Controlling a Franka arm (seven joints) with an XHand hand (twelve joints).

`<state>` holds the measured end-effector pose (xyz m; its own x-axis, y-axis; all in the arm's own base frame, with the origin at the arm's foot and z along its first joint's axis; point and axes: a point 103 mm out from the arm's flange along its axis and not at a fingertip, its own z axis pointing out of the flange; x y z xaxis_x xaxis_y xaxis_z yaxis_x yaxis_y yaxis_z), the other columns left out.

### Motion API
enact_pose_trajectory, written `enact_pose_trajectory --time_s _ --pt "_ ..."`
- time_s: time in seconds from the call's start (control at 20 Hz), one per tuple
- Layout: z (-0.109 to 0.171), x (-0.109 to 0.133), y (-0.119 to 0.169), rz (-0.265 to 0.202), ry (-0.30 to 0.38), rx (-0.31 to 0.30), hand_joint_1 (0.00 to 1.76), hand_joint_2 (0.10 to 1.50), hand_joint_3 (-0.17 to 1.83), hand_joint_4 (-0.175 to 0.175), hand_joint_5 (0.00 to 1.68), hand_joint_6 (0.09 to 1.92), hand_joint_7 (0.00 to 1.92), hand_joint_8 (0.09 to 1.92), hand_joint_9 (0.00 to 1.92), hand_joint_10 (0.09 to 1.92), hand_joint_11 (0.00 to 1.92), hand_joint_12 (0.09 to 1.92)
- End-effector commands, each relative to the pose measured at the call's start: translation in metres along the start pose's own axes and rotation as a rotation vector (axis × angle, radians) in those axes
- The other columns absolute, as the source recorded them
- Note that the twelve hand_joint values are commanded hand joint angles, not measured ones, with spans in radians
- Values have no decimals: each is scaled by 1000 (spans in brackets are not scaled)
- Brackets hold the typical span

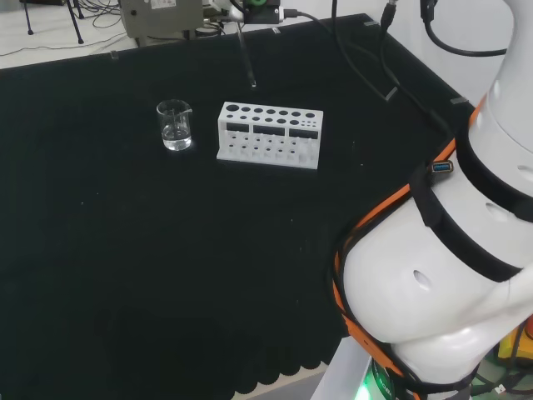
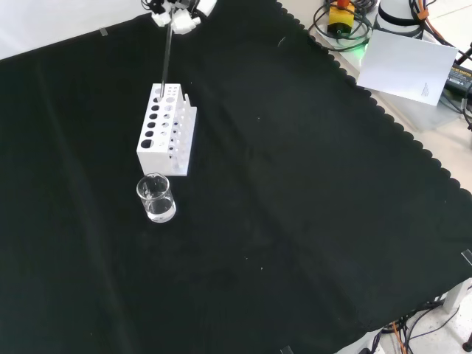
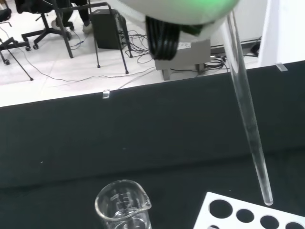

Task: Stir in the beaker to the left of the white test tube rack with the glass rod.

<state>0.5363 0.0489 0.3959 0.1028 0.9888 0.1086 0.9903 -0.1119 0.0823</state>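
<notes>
Step in hand: while the glass rod (image 1: 246, 57) hung from the hand (image 2: 179, 16) at the far edge of the table (image 1: 166, 275), you were, by my reading, between pickup and delivery; no stirring had begun.
Hand: in the front view you could see it at the top edge, white parts bunched around the rod's upper end, so I judged it to be grasping the rod; how its fingers lay I could not make out.
Rod: it hung close to upright with a slight tilt, clear of the table; in the wrist view its lower tip (image 3: 268, 200) sat just beyond the long far edge of the white test tube rack (image 1: 269, 135), not in any hole as far as I could tell.
Beaker: in the head view the beaker (image 1: 175, 125) stood just left of the rack, apart from it, upright, with a little clear liquid at the bottom; in the front view it stood nearer than the rack.
Next move: you needed to carry the rod past the rack's end toward the beaker, centre the tip over the mouth, then lower it into the liquid.
Caution: the beaker looked light and the spout rim was narrow, so a tip catching the wall could have tipped it.
</notes>
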Motion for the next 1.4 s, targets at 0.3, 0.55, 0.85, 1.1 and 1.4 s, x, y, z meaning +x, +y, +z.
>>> enact_pose_trajectory --time_s 0.3,0.55,0.85,1.1,1.4 --pt "-5 22 -15 -50 4 6 1303 688 765 -175 1111 722 1124 1268 1640 914 1616 731" --pt "-4 52 -15 -94 14 21 1303 689 764 -175 1112 720 1124 1268 1641 913 1617 730" --pt "1 96 -9 -176 52 30 1303 690 761 -175 1112 717 1123 1268 1642 911 1618 730" --pt "15 123 -2 -245 72 61 1303 692 758 -175 1112 715 1122 1268 1642 910 1618 729" --pt "30 144 9 -309 69 83 1303 694 754 -175 1112 713 1121 1268 1643 909 1618 729"
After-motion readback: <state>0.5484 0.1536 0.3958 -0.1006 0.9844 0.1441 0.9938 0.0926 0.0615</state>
